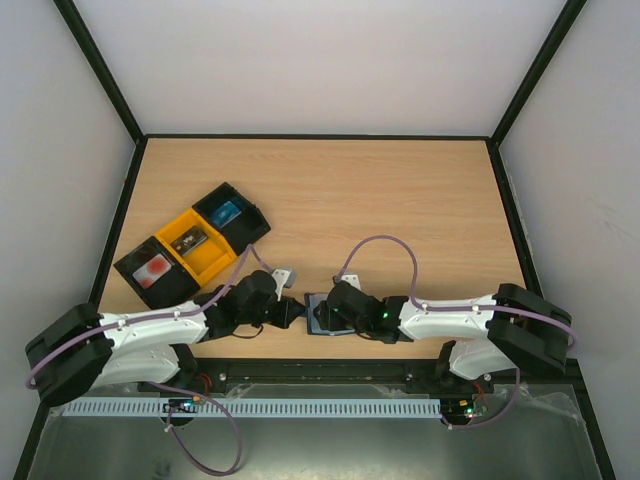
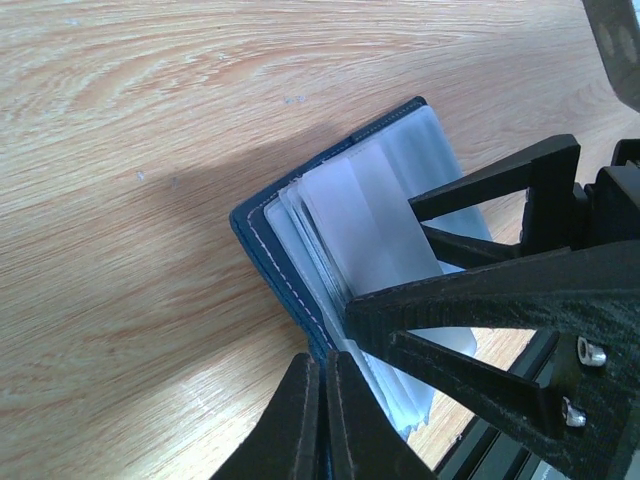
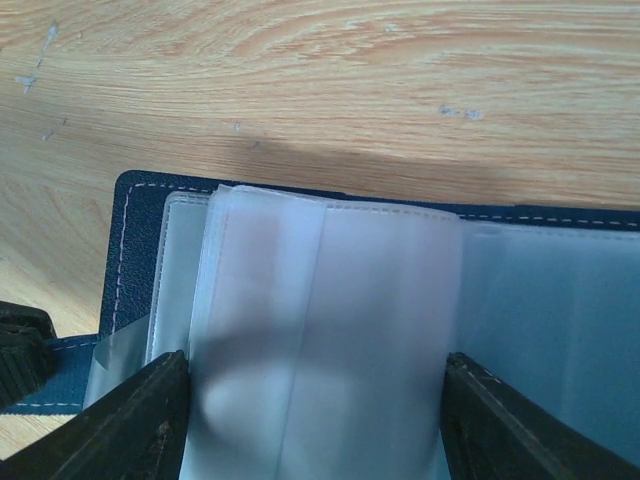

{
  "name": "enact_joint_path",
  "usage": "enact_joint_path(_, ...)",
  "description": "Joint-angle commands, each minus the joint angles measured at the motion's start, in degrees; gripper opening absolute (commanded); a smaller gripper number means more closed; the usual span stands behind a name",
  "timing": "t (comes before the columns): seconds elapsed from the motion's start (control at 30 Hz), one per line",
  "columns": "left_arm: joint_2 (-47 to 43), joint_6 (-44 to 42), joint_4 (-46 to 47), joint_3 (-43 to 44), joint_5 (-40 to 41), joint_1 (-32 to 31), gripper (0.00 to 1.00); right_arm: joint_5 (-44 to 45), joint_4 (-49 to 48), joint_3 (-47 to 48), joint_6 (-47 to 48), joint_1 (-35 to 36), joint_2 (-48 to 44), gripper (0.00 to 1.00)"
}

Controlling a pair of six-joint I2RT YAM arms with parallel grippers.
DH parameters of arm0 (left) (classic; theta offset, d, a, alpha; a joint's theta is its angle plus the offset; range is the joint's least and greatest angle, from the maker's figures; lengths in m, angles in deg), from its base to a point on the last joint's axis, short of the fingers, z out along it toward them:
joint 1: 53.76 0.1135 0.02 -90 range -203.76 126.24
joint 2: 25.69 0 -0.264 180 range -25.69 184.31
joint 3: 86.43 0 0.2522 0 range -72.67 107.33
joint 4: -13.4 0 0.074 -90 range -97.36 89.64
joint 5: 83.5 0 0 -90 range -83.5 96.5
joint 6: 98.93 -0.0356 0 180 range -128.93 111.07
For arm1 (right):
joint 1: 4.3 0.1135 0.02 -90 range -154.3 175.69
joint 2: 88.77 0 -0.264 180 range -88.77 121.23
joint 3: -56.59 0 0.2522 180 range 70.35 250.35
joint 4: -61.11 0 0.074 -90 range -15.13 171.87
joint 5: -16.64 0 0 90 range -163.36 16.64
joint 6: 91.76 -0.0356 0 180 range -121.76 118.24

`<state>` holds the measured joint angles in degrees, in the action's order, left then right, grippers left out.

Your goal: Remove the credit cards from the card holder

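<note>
The card holder is lying open on the table at its near edge, between the two arms, its long axis running left to right. The left pincer is pressed together, pinching the holder's left end. The right pincer is spread and straddling a cloudy sleeve, one finger at each long edge; whether it is gripping yet I cannot tell. No card is showing in that sleeve. Well apart on the left, a pinkish-red card is lying in the near black tray, a light blue card in the far black tray, and something dark in the yellow tray.
</note>
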<state>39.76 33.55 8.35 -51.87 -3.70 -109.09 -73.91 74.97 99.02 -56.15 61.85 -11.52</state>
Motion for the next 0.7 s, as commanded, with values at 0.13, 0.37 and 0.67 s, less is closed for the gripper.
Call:
enact_joint_path(0.13, -3.01, 0.32, -0.96, -1.12, 1.49, -0.22, 0.03, 3.50, 3.84, -1.27, 0.35, 0.30, -1.12, 0.59)
enact_joint_path(0.37, -2.86, -0.02, -1.69, -0.88, 1.78, -0.22, 0.03, 3.72, 4.35, -0.96, 0.63, 0.30, -3.22, 0.65)
enact_joint_path(0.67, -3.26, -0.03, -1.90, -1.06, 2.28, -0.22, 0.03, 7.30, 8.47, -1.10, 0.21, 0.30, -6.66, 0.64)
